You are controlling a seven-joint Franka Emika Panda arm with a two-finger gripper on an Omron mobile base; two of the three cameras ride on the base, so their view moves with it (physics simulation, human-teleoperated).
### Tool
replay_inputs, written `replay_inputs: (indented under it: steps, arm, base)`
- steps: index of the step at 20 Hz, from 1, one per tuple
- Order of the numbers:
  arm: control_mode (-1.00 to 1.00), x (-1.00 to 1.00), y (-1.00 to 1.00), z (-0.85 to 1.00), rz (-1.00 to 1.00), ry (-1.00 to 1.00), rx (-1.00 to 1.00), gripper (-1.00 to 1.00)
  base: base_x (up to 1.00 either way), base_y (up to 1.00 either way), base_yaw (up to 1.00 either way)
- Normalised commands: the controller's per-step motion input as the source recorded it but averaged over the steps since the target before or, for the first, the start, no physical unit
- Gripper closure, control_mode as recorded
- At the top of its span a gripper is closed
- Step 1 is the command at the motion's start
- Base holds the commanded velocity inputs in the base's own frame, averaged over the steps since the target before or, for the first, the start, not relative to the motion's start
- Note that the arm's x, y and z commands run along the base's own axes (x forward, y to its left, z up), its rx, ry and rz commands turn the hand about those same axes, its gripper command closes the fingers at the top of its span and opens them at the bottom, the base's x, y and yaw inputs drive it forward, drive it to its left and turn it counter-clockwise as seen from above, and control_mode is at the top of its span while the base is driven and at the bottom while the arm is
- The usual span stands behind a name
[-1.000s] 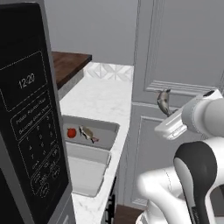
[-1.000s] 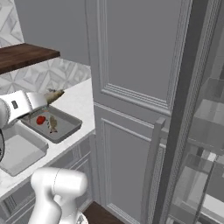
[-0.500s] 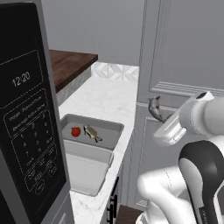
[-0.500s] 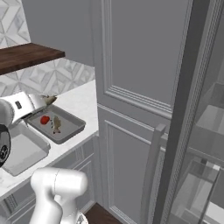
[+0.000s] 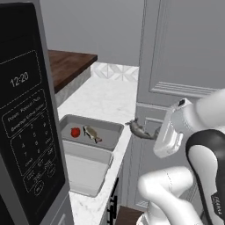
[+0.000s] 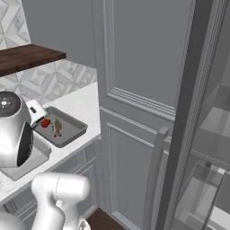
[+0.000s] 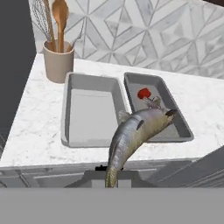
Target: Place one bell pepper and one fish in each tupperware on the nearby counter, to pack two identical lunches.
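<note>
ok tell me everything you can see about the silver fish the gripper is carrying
The silver fish is slender and silver-grey with a glossy, scaled look, a small side fin and a dark tip at the head. The gripper is shut on its tail, so it hangs in the air, head toward the two tupperware, touching nothing else. From the left base view it is beside the counter's edge.

I count two tupperware [image 7: 89, 114] [image 7: 177, 118], two fish [image 7: 131, 133] [image 5: 91, 133], one bell pepper [image 7: 143, 93], and one utensil crock [image 7: 57, 63] at ten o'clock.
</note>
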Motion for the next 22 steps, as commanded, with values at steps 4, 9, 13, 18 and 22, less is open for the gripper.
replay_inputs:
  steps: [4, 9, 13, 18, 22]
  arm:
    - [-1.00, 0.00, 0.60, -0.51, 0.30, 0.01, -0.08, 1.00]
    - [-1.00, 0.06, 0.40, -0.35, 0.33, 0.00, -0.01, 1.00]
    - [-1.00, 0.35, 0.30, -0.34, 0.33, 0.00, 0.00, 1.00]
    - [-1.00, 0.72, 0.42, -0.42, 0.25, 0.06, 0.00, 1.00]
    - [-1.00, 0.67, 0.50, -0.47, 0.08, 0.13, -0.07, 1.00]
  base:
    - [0.00, 0.00, 0.00]
    - [0.00, 0.00, 0.00]
    - [0.00, 0.00, 0.00]
    - [0.00, 0.00, 0.00]
    - [0.00, 0.00, 0.00]
